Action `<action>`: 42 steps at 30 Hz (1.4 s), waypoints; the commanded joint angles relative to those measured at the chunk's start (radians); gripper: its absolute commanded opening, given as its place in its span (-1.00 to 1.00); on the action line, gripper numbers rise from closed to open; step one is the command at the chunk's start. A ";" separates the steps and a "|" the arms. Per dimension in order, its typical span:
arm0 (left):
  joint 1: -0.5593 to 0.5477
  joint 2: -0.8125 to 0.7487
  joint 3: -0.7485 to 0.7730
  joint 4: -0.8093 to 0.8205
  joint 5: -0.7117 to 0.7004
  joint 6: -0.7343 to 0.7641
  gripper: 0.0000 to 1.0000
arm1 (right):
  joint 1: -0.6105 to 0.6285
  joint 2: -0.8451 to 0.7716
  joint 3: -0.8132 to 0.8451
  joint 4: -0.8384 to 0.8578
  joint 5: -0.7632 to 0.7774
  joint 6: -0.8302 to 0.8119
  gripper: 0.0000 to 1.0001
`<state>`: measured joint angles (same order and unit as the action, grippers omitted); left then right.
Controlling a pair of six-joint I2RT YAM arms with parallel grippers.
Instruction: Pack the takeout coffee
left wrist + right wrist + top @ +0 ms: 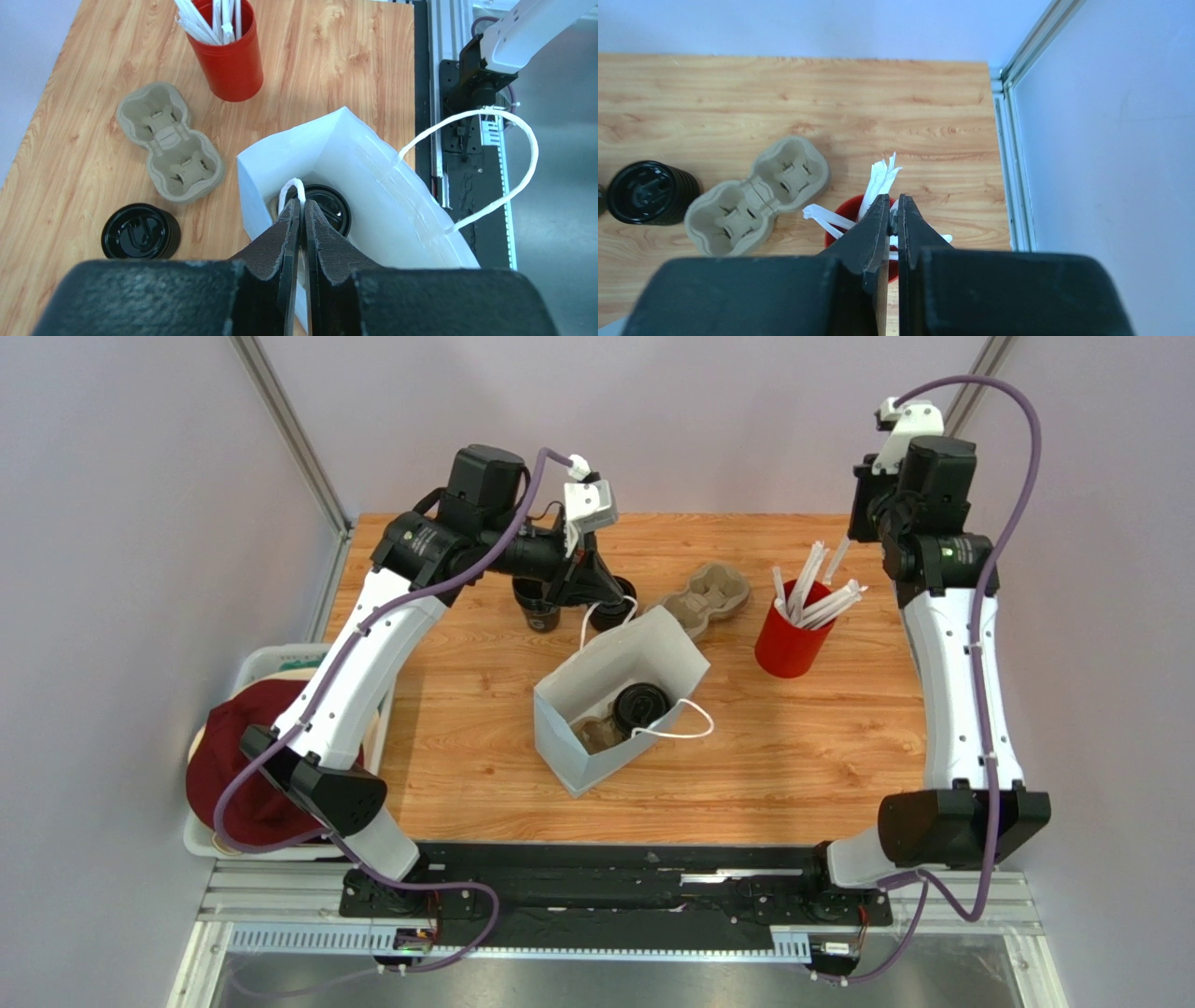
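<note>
Access to the bag (617,703) is from above through its open mouth, with the left gripper (302,207) on the far handle (293,187) blocking the far-left rim; carrier (711,597), lids (139,232) and red cup (793,637) obstruct the far side, and bare table (828,770) lies near right and left of it.

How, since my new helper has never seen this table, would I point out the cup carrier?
Find the white paper bag mid-table. Just beyond its far end, left of the red cup of white straws, lies the cup carrier. It alone is tan moulded pulp, shaped like a figure eight, with two empty wells.
</note>
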<state>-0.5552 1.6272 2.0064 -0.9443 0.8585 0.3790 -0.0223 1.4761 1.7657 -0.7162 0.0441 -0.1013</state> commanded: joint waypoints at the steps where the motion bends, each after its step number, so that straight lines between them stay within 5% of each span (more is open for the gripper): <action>1: -0.003 0.020 0.032 -0.017 0.005 0.064 -0.71 | 0.010 -0.065 0.058 -0.035 -0.029 0.003 -0.94; 22: -0.002 0.135 0.141 0.070 -0.121 0.014 -0.67 | 0.248 -0.232 0.219 -0.193 -0.458 -0.043 -0.95; 28: 0.001 0.112 0.114 0.121 -0.194 -0.020 -0.16 | 0.356 -0.221 0.255 -0.230 -0.474 -0.046 -0.95; 29: 0.003 0.100 0.104 0.128 -0.209 -0.029 0.05 | 0.376 -0.220 0.255 -0.233 -0.466 -0.051 -0.95; 42: 0.221 -0.170 -0.078 0.217 -0.283 -0.184 0.58 | 0.743 -0.103 0.262 -0.252 -0.221 -0.123 -0.95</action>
<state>-0.4011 1.5982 1.9888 -0.7982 0.6132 0.2615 0.6495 1.3376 1.9930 -0.9668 -0.2825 -0.1829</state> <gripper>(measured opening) 0.781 0.057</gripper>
